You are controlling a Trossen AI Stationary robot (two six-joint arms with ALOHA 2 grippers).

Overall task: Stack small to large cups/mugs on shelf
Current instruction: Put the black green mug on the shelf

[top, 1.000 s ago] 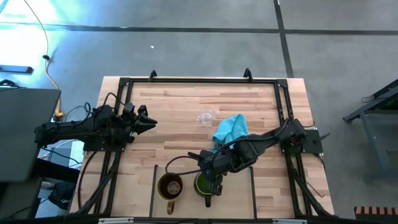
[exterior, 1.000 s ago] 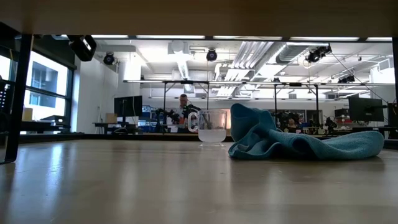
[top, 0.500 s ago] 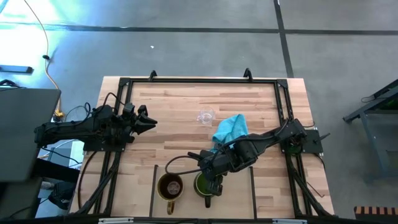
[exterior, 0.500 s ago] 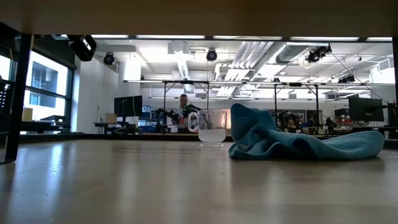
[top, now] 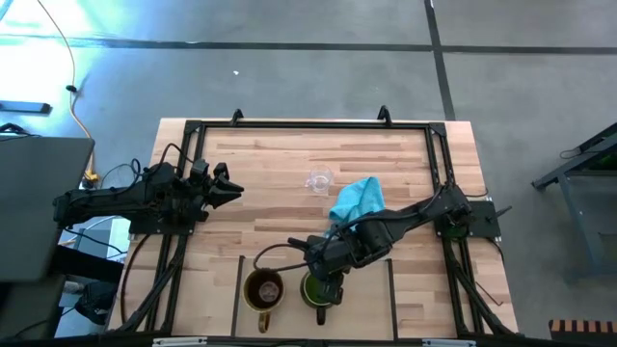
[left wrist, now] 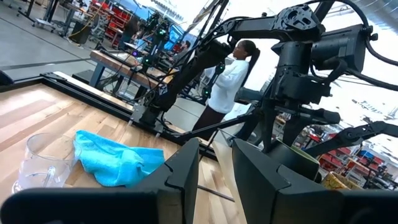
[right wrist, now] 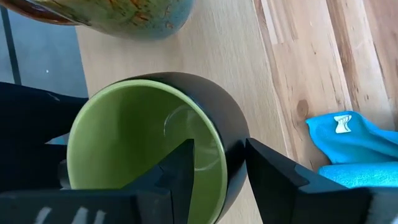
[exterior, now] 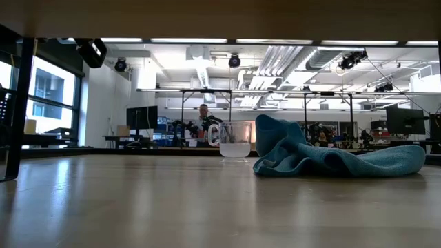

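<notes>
The green mug (top: 313, 287) with a dark outside stands upright on the shelf (top: 366, 299), a light wooden strip at the table's near edge. The brown mug (top: 263, 288) stands in the bay to its left. My right gripper (top: 328, 275) is open above the green mug's rim. In the right wrist view one finger (right wrist: 180, 174) stands over the green inside and the other (right wrist: 273, 177) outside the dark wall. The clear glass cup (top: 318, 180) stands mid-table. My left gripper (top: 234, 190) waits mostly shut near the table's left side. My right gripper (right wrist: 219, 144) comes slanting down from above, with its fingers on either side of the green mug's wall (right wrist: 233, 146), on the side toward the cloth. I cannot tell whether either finger touches it. The mug stands upright on the shelf.
A turquoise cloth (top: 357, 200) lies crumpled right of the glass cup (exterior: 235, 142), beside my right forearm. Thin black bars (top: 238, 294) divide the shelf into bays. Black frame rails (top: 308, 125) run around the tabletop. A person stands in the room beyond the table.
My right arm has edged slightly toward the table's left above the green mug. The mug has stayed where it was.
</notes>
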